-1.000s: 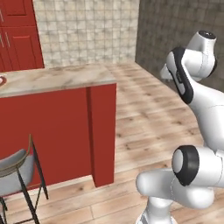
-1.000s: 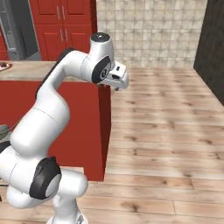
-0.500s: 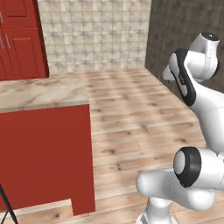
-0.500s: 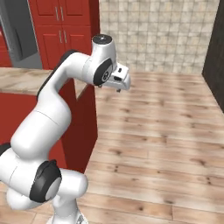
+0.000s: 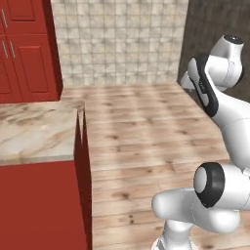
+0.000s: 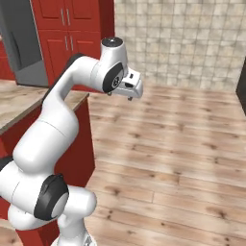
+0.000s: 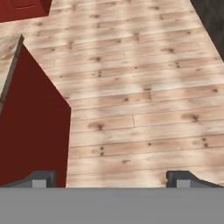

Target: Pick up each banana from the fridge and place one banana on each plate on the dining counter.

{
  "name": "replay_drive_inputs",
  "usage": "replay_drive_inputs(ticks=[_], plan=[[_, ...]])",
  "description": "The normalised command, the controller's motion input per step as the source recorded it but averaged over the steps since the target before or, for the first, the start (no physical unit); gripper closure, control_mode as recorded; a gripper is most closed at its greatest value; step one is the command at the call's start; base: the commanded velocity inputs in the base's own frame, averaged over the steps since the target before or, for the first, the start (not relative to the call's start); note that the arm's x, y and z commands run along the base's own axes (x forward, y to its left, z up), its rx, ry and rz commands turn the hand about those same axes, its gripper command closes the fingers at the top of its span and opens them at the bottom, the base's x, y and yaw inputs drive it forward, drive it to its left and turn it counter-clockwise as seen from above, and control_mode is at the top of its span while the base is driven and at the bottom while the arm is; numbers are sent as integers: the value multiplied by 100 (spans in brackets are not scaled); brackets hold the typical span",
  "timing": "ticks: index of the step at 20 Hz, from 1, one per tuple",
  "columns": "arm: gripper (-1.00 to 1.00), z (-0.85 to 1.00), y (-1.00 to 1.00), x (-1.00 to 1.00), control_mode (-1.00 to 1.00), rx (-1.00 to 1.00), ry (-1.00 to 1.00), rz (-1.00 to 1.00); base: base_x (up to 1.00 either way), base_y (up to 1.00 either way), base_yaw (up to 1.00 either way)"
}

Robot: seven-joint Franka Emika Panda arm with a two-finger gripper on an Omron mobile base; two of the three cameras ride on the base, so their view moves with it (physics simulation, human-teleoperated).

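A: Left base view? 
B: Behind the arm's left side, looking forward and down past the dining counter (image 5: 34, 132) end to the wood floor (image 5: 141, 127), tiled wall (image 5: 117, 39) at the back, red cabinets (image 5: 24, 49) far left.

A: Right base view? 
B: Behind the right side, same forward-down angle; the fridge (image 6: 21, 43) stands beyond the counter, arm close in front.

A: Shared? 
B: Counter end, floor, cabinets, tiled wall.

A: Hand view? 
B: Looks steeply down on the floor, near the counter's red end panel (image 7: 30, 131).
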Motion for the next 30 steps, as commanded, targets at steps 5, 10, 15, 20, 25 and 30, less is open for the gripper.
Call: replay_drive_inputs(ticks=[5, 10, 15, 20, 25, 30], plan=[[-100, 0, 0, 0, 100, 0, 0, 0, 100, -46, 21], [-100, 0, 0, 0, 100, 0, 0, 0, 100, -44, 25], [-100, 0, 0, 0, 100, 0, 0, 0, 100, -54, 27], [-100, 0, 0, 0, 100, 0, 0, 0, 100, -60, 32], [-100, 0, 0, 0, 100, 0, 0, 0, 100, -61, 33], [-100, 0, 0, 0, 100, 0, 0, 0, 100, -62, 37]])
